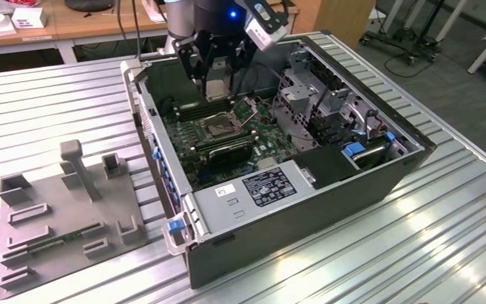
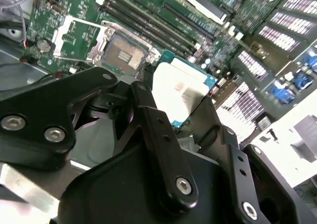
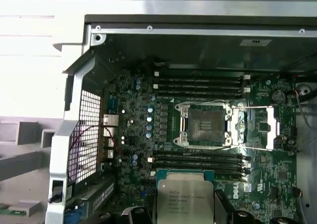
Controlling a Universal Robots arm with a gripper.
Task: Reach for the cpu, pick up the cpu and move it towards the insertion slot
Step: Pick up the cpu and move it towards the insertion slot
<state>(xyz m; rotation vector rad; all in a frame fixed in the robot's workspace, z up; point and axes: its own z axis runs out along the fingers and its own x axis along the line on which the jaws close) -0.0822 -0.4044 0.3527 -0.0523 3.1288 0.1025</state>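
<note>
Gripper (image 1: 216,88) is clamped on the cpu (image 1: 216,89), fingers (image 2: 153,130) pinching its two opposite edges, chip lifted clear of the board. In the exterior view it hangs inside the open case (image 1: 412,166), above the motherboard (image 1: 260,136) and toward the far wall, just up from the slot (image 1: 218,128). Cpu not seated; it sits apart from the slot in all views.

Second wrist view: cpu (image 2: 181,87) silvery top facing camera, green edge visible, slot (image 2: 124,55) just beyond it with its metal frame flipped open. First wrist view: cpu (image 3: 184,200) near the frame edge, memory slots (image 3: 198,159) between it and the slot (image 3: 205,126), whose lid lies open to one side.

Grey fixture (image 1: 61,215) sits on the table (image 1: 445,234) at the exterior view's left, well apart from the case
</note>
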